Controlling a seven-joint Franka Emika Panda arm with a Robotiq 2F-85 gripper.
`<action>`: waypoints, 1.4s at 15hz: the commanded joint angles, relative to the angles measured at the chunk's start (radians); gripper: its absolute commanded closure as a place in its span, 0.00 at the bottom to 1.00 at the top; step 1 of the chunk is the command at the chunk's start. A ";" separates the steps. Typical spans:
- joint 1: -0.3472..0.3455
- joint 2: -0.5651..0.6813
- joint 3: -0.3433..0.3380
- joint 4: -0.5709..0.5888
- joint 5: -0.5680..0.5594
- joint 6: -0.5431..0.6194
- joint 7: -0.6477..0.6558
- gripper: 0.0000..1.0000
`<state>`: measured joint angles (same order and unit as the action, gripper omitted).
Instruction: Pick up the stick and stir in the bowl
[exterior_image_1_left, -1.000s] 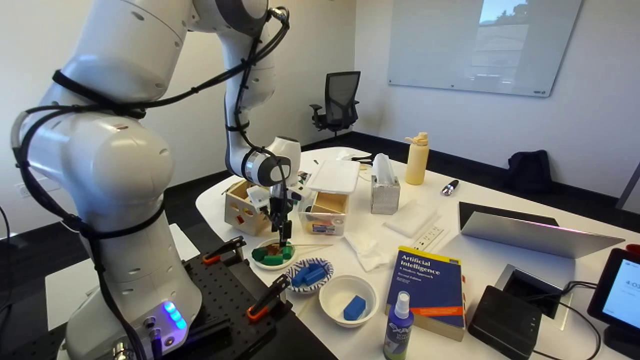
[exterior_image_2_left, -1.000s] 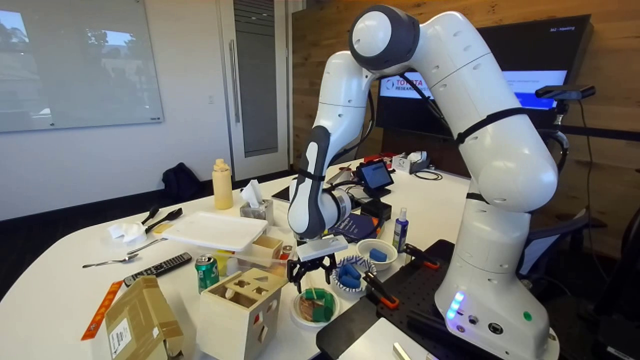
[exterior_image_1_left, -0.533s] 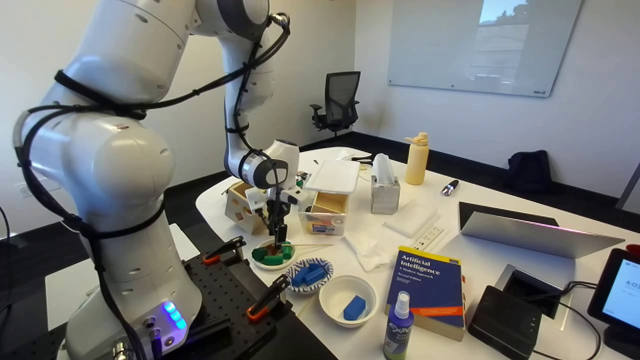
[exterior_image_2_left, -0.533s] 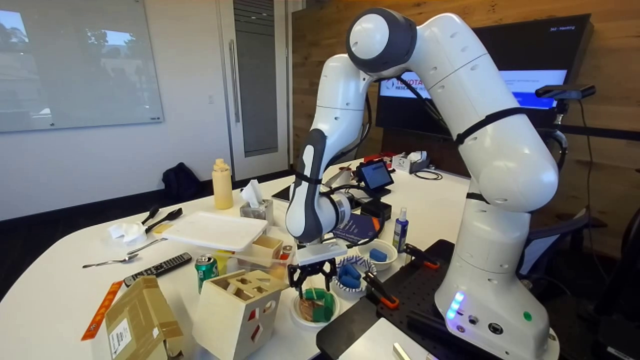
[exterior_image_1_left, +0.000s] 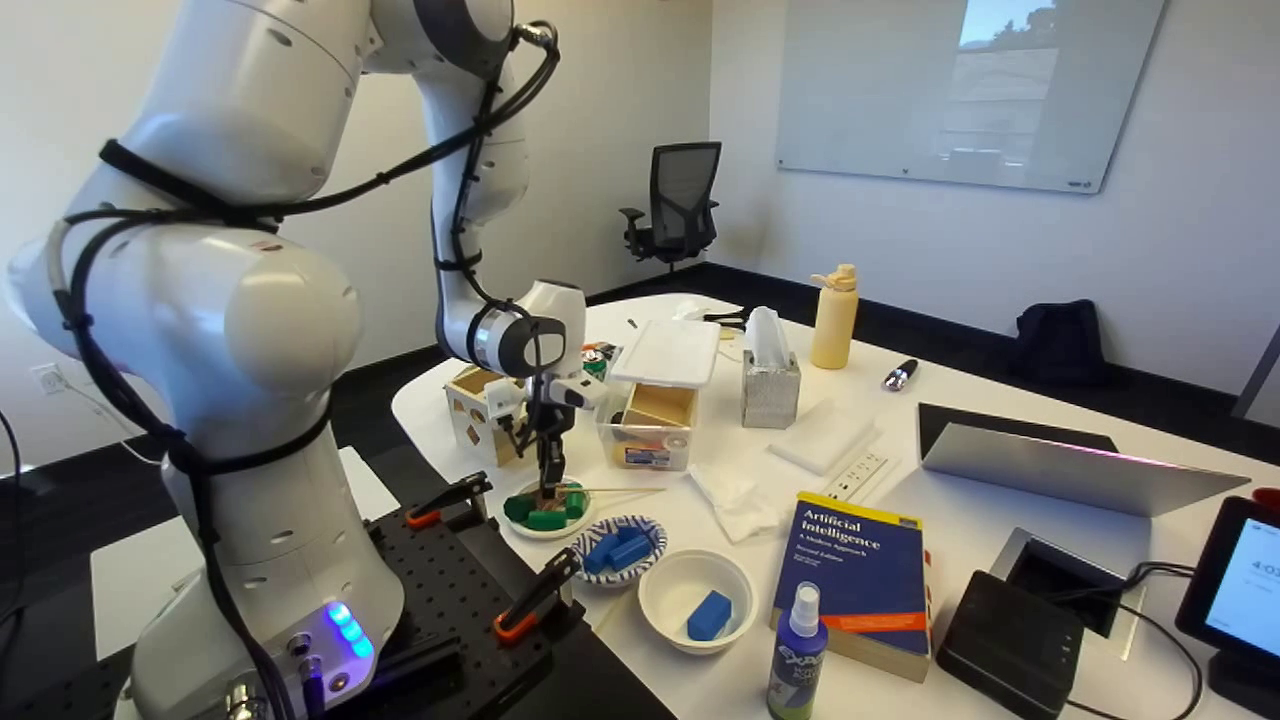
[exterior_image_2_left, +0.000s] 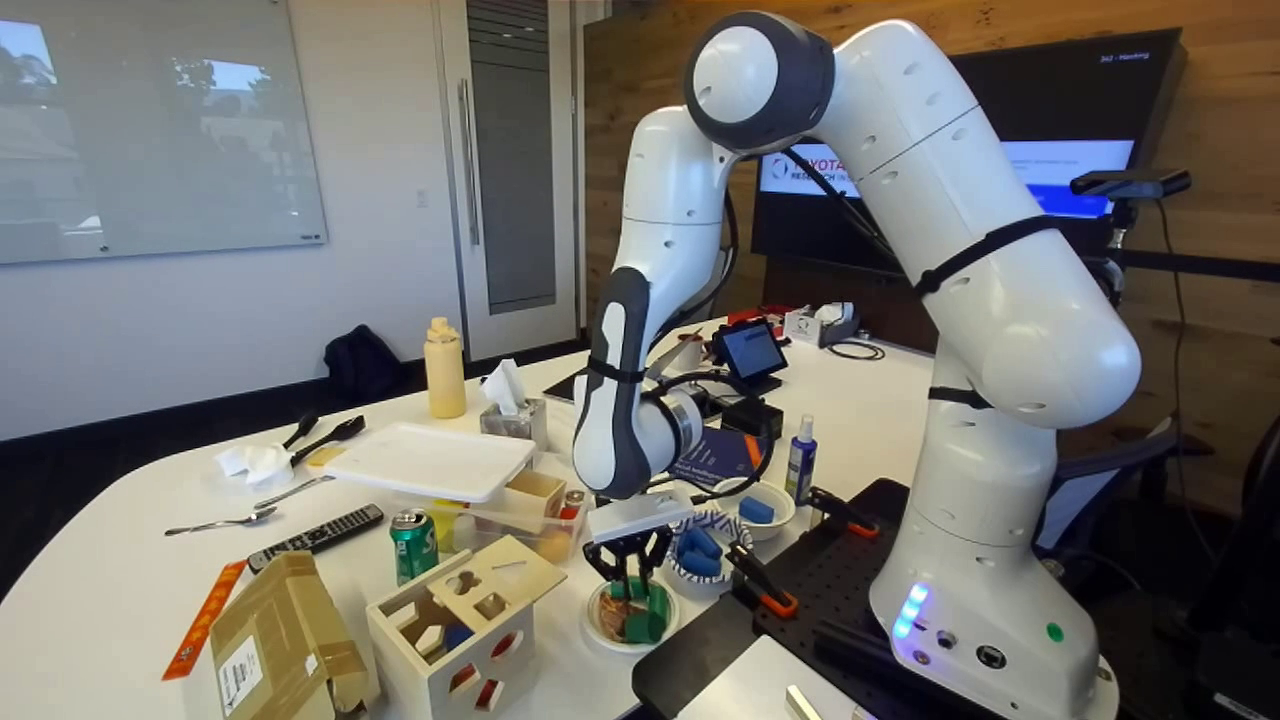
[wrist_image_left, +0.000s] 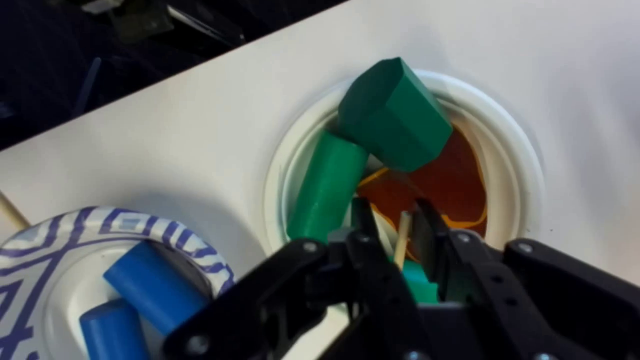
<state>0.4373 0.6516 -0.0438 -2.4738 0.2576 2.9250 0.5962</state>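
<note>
The wrist view shows clearly what the exterior views do not: the gripper (wrist_image_left: 393, 207) has its fingers (wrist_image_left: 427, 230) slightly apart, one end of the stick (wrist_image_left: 402, 240) between them, over the small white bowl (wrist_image_left: 505, 132). In an exterior view the rest of the stick runs out past the bowl's rim, away from the fingers. There are three bowls: the small one below the fingers, with three green blocks (wrist_image_left: 325, 190); a patterned bowl (wrist_image_left: 120, 222) beside it, with at least two blue blocks (wrist_image_left: 155, 285); and, farther from the fingers, a larger white bowl (exterior_image_1_left: 670, 590) with one blue block (exterior_image_1_left: 710, 615). Well away from the fingers, the book (exterior_image_1_left: 850, 570) reads "Artificial Intelligence", the spray bottle (exterior_image_1_left: 797, 655) "EXPO", the screen (exterior_image_2_left: 1060, 110) "TOYOTA".
</note>
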 joint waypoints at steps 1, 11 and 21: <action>0.096 -0.021 -0.078 -0.013 -0.032 -0.015 0.075 1.00; 0.168 -0.022 -0.146 0.005 -0.105 -0.022 0.109 0.60; 0.065 0.100 -0.064 0.071 -0.090 0.039 0.062 0.37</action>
<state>0.5401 0.7072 -0.1364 -2.4358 0.1656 2.9348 0.6724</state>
